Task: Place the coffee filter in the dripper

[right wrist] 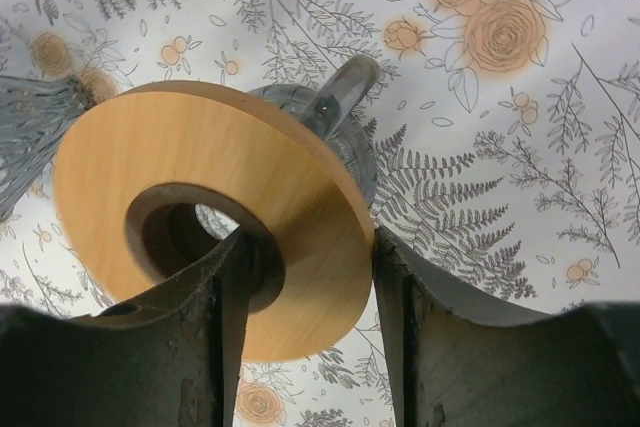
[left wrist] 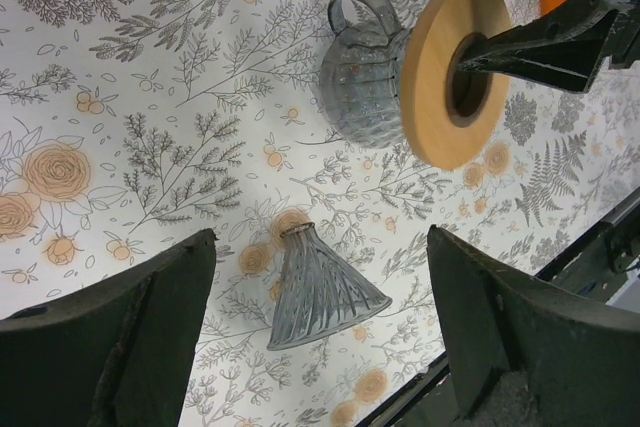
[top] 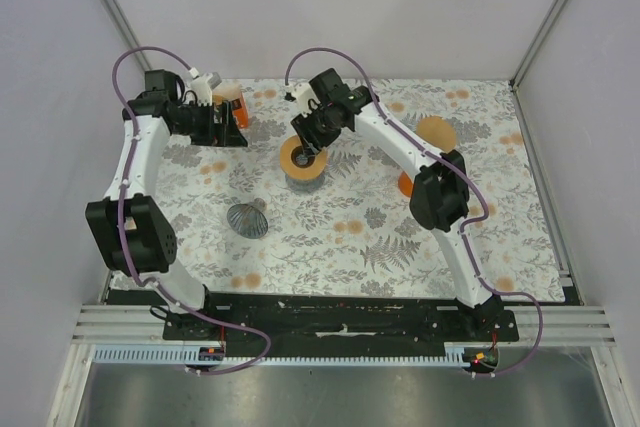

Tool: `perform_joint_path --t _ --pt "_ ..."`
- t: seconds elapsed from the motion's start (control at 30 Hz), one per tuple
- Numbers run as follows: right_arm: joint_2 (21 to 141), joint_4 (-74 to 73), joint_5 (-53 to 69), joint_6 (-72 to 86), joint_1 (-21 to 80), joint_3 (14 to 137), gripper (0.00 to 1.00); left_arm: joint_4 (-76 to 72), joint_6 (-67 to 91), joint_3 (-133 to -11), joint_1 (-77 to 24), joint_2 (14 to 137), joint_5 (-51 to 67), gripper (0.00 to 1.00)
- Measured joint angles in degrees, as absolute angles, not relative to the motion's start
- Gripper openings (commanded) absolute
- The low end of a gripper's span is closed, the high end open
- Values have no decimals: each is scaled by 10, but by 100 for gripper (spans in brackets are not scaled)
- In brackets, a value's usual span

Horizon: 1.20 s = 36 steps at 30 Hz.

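**A:** Where is the filter?

**B:** The grey ribbed cone-shaped coffee filter (top: 247, 219) lies on its side on the floral-print tablecloth (top: 380, 237). It is near the dripper but apart from it, and nothing holds it.

**A:** And the dripper?

**B:** The grey ribbed dripper with a pale wooden ring collar (top: 303, 160) is mid-table, ring turned up toward the overhead camera and body beneath. The right gripper (right wrist: 310, 247) is letting go of that ring, one finger down through the hole and the other outside the rim.

**A:** Why grip it there?

**B:** My guess is the ring is the base, so the dripper stands mouth-down and must be turned over before a filter can go in. The ring's flat edge gives the fingers a place to grip. I can't tell whether the dripper rests on the cloth or hangs lifted.

**A:** The left side?

**B:** The left gripper (left wrist: 320, 237) is spread wide and empty. Its wrist camera looks past the fingers at the filter, so it is likely meant to fetch it.

**A:** Arm poses?

**B:** The right arm reaches forward and bends leftward across the table, wrist pitched down over the dripper. The left arm arches up the left edge, with its wrist turned right near the far-left corner, well apart from the filter.
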State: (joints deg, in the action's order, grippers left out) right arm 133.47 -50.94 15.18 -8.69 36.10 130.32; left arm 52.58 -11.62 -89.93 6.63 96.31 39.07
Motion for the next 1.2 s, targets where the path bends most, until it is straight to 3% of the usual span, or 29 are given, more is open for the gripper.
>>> perform_joint_path --t 0.13,0.43,0.8,0.83,1.07,1.2 --pt "1335 -510 169 -92 364 1303 79 541 -156 -895 66 943 390 89" --pt "1307 -516 166 -98 368 1303 81 585 -355 -781 66 857 372 87" --pt "1097 -481 169 -103 368 1205 81 481 -467 -551 66 825 339 84" --pt "1082 -476 169 -104 368 1193 81 463 -467 -539 66 825 339 80" --pt "1050 -467 170 -105 368 1121 77 372 -440 -503 66 827 345 4" --pt "1050 -464 169 -98 372 1090 74 353 -421 -504 66 828 357 2"
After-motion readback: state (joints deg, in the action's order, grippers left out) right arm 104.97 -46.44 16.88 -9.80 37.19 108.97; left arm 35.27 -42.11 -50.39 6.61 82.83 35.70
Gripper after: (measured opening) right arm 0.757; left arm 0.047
